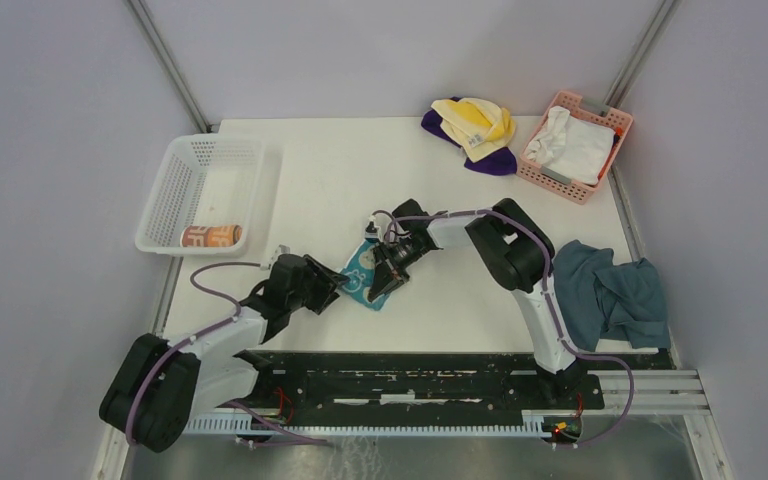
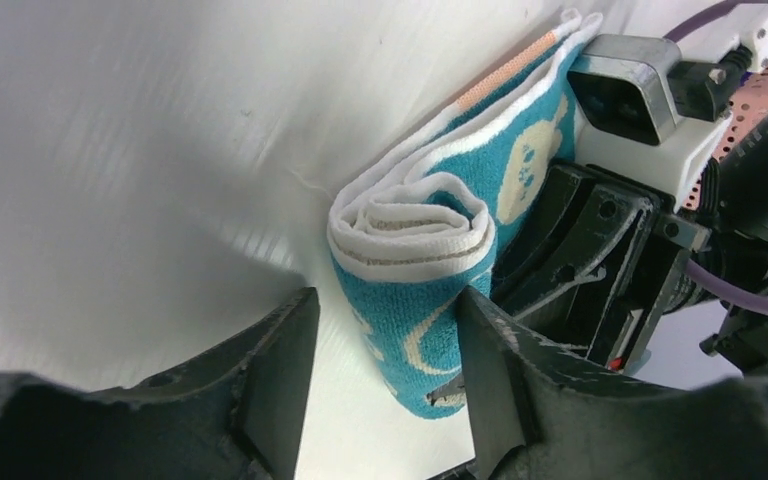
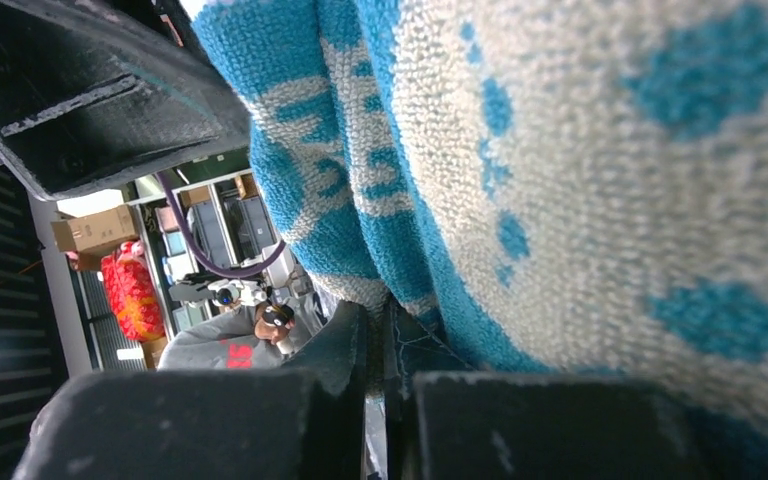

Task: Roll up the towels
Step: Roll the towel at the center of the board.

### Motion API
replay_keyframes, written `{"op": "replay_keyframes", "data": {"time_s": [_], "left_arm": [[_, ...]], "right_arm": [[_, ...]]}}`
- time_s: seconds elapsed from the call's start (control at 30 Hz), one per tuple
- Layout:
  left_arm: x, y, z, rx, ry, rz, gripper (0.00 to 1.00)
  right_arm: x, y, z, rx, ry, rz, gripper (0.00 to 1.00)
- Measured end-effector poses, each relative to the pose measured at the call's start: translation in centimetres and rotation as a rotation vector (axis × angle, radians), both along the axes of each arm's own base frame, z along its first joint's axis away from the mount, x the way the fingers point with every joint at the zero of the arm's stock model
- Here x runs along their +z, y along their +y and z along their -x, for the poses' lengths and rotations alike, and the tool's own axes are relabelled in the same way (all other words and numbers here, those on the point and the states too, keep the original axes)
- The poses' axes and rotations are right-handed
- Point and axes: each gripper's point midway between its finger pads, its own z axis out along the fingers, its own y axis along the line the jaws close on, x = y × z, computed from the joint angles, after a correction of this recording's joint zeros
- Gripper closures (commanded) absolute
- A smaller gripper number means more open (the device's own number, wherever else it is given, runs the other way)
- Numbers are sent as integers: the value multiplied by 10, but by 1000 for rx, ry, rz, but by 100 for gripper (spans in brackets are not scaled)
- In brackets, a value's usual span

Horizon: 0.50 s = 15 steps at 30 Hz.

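A teal towel with white rabbit faces lies partly rolled in the middle of the table, between the two grippers. In the left wrist view its coiled end sits just beyond my open left gripper, whose fingers stand either side of it without pinching. My right gripper is shut on an edge of the teal towel, a thin fold pinched between its jaws. A pale yellow towel lies on a deep purple towel at the back. A rolled peach-orange towel lies in the white basket.
A pink basket at the back right holds a white cloth. A dull blue-grey cloth lies at the right edge beside the right arm. The white basket stands at the left edge.
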Motion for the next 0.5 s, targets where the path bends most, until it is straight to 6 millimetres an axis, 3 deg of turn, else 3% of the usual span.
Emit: {"op": "replay_keyframes", "data": {"time_s": [0.23,0.5], "left_arm": [[-6,-5,-6,-9,13,3,48],[-6,-9,-14,-10,14,4,48]], "right_arm": [[6,-6,-6,-13,-114,55,64],[43,-23,-24,-40,-546,142,47]]}}
